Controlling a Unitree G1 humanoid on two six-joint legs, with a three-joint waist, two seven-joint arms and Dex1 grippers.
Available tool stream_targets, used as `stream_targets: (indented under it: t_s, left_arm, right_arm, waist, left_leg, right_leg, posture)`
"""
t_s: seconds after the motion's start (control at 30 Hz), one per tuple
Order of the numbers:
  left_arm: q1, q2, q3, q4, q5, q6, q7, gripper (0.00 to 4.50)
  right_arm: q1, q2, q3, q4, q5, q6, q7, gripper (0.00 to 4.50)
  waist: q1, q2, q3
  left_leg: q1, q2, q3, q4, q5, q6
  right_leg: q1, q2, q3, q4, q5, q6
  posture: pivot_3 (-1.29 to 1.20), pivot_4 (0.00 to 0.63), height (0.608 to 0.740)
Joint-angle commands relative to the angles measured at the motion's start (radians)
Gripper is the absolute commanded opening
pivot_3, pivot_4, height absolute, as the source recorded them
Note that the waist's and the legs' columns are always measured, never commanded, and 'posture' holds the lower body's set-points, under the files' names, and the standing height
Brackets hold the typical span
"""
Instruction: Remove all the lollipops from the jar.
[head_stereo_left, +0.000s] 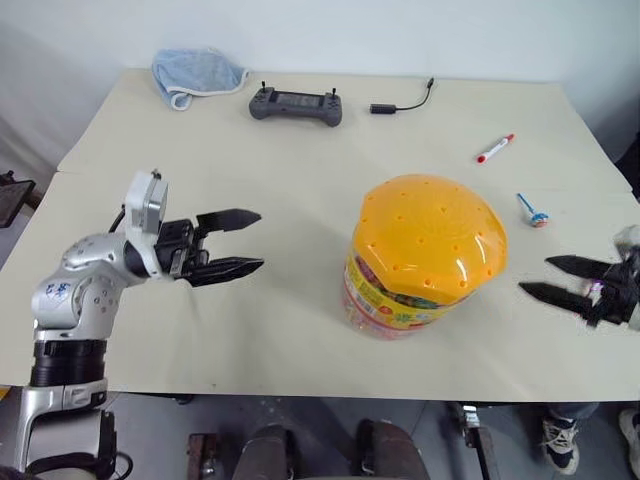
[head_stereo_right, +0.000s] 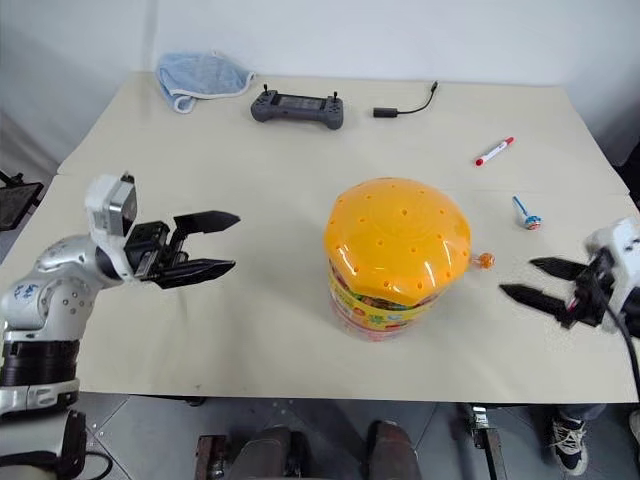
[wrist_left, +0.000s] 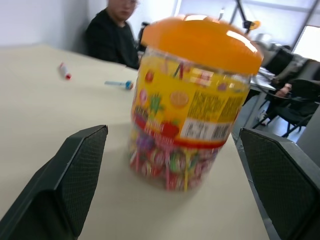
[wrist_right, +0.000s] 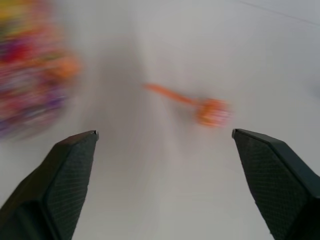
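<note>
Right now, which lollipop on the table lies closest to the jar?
The orange lollipop, lying right beside the jar; the blue-sticked lollipop lies farther off, toward the marker pen.

We see the left gripper (head_stereo_left: 240, 241) held level with its black fingers spread apart and pointing toward the right gripper (head_stereo_right: 525, 279), whose fingers are likewise parted and aimed back toward the left one.
</note>
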Motion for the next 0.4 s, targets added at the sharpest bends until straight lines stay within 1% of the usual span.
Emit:
stream_targets:
  t_s: [0.03, 0.13, 0.23, 0.4]
  left_arm:
    - [0.04, 0.032, 0.059, -0.023, 0.001, -0.024, 0.005, 4.5]
    - [0.121, 0.052, 0.1, -0.047, -0.004, -0.015, 0.021, 4.5]
    - [0.203, 0.065, 0.144, -0.077, -0.014, -0.011, 0.038, 4.5]
    - [0.287, 0.068, 0.201, -0.123, -0.034, -0.002, 0.063, 4.5]
  right_arm:
    - [0.047, 0.064, 0.009, -0.004, -0.053, -0.283, 0.075, 4.48]
    - [0.048, 0.098, 0.075, 0.099, -0.113, -0.421, 0.092, 4.48]
    - [0.042, 0.108, 0.113, 0.209, -0.139, -0.525, 0.13, 4.48]
    - [0.029, 0.107, 0.141, 0.279, -0.147, -0.594, 0.132, 4.48]
  waist:
    - [0.003, 0.0, 0.0]
    - [0.002, 0.0, 0.0]
    - [0.003, 0.0, 0.0]
    - [0.007, 0.0, 0.0]
  left_leg:
    - [0.0, 0.0, 0.0, 0.0, 0.0, 0.0]
    - [0.001, 0.0, 0.0, 0.001, 0.0, 0.0]
    - [0.002, 0.0, 0.0, 0.001, 0.0, 0.0]
    - [0.003, 0.001, -0.001, 0.001, 0.0, 0.0]
  right_leg:
    - [0.001, 0.0, 0.0, 0.0, 0.0, 0.0]
    - [0.001, 0.0, 0.002, 0.0, 0.0, 0.001]
    - [0.001, 0.0, 0.002, 0.0, 0.0, 0.0]
    - [0.002, 0.0, 0.002, 0.0, 0.0, 0.0]
  posture:
    - [0.0, 0.15, 0.74]
    - [0.0, 0.15, 0.74]
    - [0.0, 0.15, 0.74]
    - [0.0, 0.15, 0.74]
